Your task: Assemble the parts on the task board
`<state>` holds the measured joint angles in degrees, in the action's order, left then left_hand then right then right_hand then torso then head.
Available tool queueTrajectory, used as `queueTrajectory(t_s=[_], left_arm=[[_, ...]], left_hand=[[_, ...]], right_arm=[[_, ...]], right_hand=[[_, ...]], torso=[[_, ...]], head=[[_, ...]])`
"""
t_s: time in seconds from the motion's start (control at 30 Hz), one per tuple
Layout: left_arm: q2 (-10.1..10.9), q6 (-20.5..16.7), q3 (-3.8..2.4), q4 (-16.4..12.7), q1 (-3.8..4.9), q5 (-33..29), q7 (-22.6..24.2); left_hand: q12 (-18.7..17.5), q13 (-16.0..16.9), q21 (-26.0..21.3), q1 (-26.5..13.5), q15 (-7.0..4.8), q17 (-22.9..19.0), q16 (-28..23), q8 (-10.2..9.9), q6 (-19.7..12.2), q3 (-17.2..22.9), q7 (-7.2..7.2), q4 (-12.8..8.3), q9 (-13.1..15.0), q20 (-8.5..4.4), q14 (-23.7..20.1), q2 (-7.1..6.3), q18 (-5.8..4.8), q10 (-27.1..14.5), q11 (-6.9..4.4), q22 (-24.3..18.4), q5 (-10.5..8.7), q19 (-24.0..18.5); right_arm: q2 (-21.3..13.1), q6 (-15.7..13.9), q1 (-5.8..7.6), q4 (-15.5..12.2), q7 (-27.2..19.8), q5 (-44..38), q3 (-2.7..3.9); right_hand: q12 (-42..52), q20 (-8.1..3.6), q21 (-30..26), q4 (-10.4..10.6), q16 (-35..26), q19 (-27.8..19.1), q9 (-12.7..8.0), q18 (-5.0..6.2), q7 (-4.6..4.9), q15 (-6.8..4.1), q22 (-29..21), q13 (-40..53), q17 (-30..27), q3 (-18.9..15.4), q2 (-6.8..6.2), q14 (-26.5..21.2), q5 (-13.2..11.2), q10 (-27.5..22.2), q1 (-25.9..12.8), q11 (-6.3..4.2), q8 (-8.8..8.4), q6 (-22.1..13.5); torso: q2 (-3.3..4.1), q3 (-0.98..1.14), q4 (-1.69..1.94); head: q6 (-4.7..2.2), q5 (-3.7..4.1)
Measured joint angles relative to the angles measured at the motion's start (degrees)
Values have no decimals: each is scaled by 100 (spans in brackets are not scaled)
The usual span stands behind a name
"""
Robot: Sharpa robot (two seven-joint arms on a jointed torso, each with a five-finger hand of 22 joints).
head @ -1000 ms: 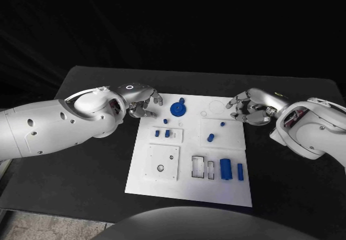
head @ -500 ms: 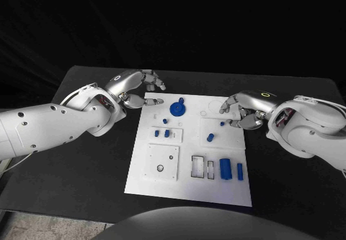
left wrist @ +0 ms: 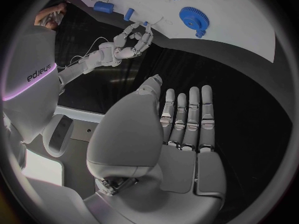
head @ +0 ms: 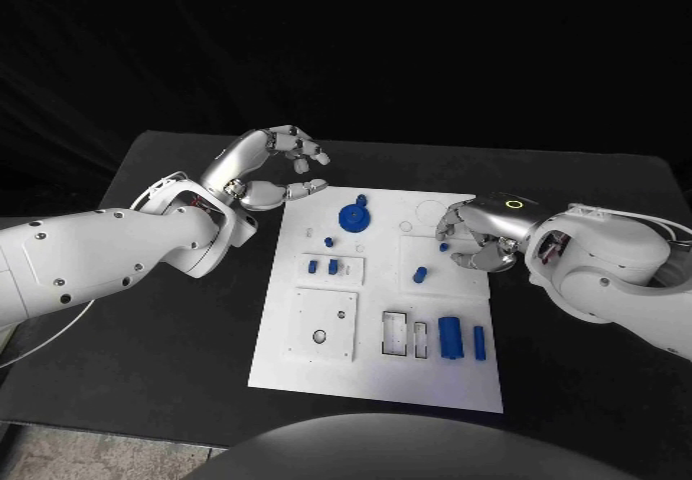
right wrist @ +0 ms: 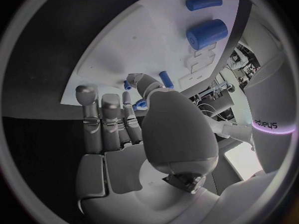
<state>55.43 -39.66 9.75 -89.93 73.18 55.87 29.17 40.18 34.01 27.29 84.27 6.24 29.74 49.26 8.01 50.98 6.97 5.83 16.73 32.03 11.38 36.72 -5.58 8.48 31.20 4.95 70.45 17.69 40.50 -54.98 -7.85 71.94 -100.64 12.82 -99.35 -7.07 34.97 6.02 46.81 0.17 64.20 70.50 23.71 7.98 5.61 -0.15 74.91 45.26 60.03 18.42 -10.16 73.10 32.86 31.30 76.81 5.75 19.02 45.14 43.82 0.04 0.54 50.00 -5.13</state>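
Note:
The white task board [head: 433,372] lies in the middle of the table. On it are a blue gear [head: 355,216], two short pegs [head: 326,266], a loose peg [head: 420,275] and two blue cylinders [head: 464,340]. My right hand [head: 475,236] hangs low over the board's right edge. In the right wrist view its thumb and a finger stand on either side of a small blue peg [right wrist: 141,104] on the board [right wrist: 143,40]. My left hand [head: 274,166] is raised off the board's far left corner, fingers apart, holding nothing; the palm [left wrist: 184,134] is bare.
A square plate with a hole [head: 325,325] and two rectangular slots [head: 404,335] sit at the near part of the board. Black table [head: 159,350] surrounds it on all sides. The left wrist view shows the gear [left wrist: 193,17] and my right hand [left wrist: 127,45].
My left hand rose and swung back from the board's far left edge, opening its fingers. My right hand moved slightly left over the board and now hangs over the small peg there.

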Motion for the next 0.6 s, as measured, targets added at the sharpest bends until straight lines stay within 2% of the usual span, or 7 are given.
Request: queueTrajectory(t_s=[0.1, 0.27, 0.43, 0.6], left_arm=[[-2, -4, 3, -2, 0, -86, 62], [-7, -2, 7, -4, 0, -174, 113], [-19, 5, 11, -4, -1, -223, 124], [-48, 16, 15, 8, -4, -249, 124]], left_hand=[[0, -27, 0, 23, 10, -9, 24, 10, 0, 0, 0, 0, -6, 8, 51, 23, 0, 0, 0, 0, 0, 48], [27, -67, 0, 30, 14, -29, 25, 10, 0, 0, 0, 0, -10, 19, 111, 30, 0, 0, 0, 0, 0, 100], [27, -93, 0, 60, 23, -39, 26, 32, 0, 0, 0, 0, -12, 28, 167, 60, -1, 21, 21, 1, 22, 151], [44, -114, 0, 84, 10, -52, 26, 32, 0, 0, -1, 0, -11, 41, 194, 84, 0, 21, 20, 8, 22, 181]], right_arm=[[42, -7, -27, 52, 0, -38, 0], [88, -57, -65, 144, -19, -60, 0], [122, -150, -89, 210, -62, -52, 0], [161, -247, -107, 267, -120, -4, 0]], right_hand=[[97, -19, 108, -16, 98, 75, 149, 0, 48, -34, 0, -53, 37, 22, 20, 54, 158, 80, -20, -43, 178, 48], [156, -58, 259, 5, 215, 180, 315, 0, 53, -61, 0, -144, 99, 135, 76, 128, 333, 228, -76, -77, 357, 52], [235, -100, 483, 31, 374, 325, 444, 0, 53, -96, -1, -291, 192, 273, 115, 279, 343, 557, -115, -119, 489, 52], [245, -110, 648, 71, 475, 433, 498, 0, 73, -101, -1, -467, 251, 375, 164, 367, 285, 809, -163, -149, 515, 73]], torso=[[-1, -1, -4], [-3, -1, -4], [-5, -1, -4], [-5, -2, -4]], head=[[0, -1], [0, 8], [0, 8], [0, 9]])
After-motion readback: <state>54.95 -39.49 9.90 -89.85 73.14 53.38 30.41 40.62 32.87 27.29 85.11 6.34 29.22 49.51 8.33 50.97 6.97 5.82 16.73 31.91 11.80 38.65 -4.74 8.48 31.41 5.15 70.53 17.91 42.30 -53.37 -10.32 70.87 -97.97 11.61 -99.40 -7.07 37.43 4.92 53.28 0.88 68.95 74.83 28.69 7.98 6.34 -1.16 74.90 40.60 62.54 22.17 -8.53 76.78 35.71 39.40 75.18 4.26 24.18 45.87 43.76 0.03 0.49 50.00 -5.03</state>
